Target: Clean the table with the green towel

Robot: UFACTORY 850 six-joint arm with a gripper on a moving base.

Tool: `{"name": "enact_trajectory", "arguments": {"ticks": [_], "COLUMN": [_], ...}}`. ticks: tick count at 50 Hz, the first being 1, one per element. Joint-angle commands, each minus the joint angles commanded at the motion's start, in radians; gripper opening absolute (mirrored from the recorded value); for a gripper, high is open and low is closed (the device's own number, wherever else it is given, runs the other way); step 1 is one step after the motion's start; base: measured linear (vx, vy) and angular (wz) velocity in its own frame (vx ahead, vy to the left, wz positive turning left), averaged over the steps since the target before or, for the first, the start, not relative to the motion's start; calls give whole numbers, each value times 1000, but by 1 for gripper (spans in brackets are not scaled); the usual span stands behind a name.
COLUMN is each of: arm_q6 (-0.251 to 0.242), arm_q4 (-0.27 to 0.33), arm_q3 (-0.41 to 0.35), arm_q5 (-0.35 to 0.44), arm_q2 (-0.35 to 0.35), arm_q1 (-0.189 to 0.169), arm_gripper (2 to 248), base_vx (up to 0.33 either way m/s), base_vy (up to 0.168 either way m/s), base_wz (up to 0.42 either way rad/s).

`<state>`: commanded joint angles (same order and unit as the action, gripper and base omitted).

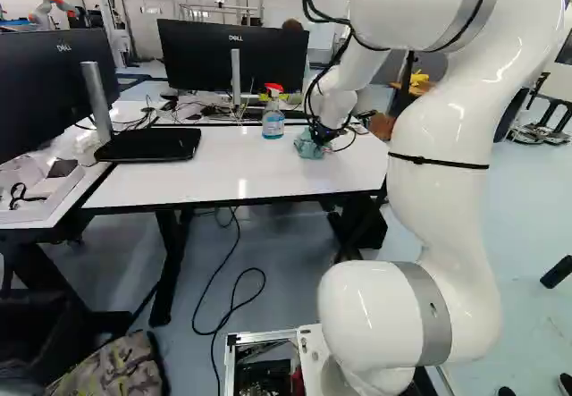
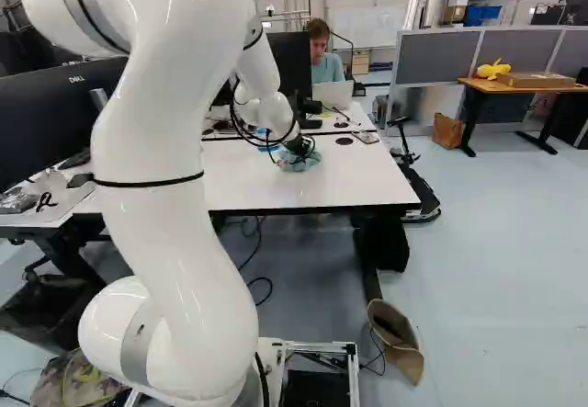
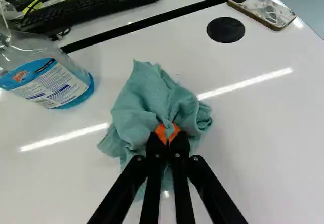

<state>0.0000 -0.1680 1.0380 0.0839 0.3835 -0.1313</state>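
In the left base view my gripper (image 1: pixel 319 133) is low over the white table (image 1: pixel 241 168), at the towel. The green towel (image 1: pixel 308 147) lies bunched on the tabletop under it. From the wrist, my gripper (image 3: pixel 167 133) is shut on the green towel (image 3: pixel 147 97), a fold of cloth pinched between the orange pads. The cloth spreads in crumples around the fingertips and rests on the glossy table (image 3: pixel 263 148). The fingers hide part of the towel beneath them.
A spray bottle (image 3: pixel 50 77) with a red top stands beside the towel. Beyond are a round black cable cover (image 3: pixel 226 30), a phone (image 3: pixel 261 8) and a keyboard (image 3: pixel 101 4). Monitors (image 1: pixel 234 54) stand at the back, and a person sits behind the desks.
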Motion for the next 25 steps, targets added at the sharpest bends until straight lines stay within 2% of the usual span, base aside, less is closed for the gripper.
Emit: {"name": "enact_trajectory", "arguments": {"ticks": [25], "arm_q6": [0], "arm_q4": [0], "arm_q3": [97], "arm_q5": [0], "arm_q2": [76], "arm_q1": [-61], "arm_gripper": [26], "base_vx": [0], "base_vy": [0], "base_wz": [0]}}
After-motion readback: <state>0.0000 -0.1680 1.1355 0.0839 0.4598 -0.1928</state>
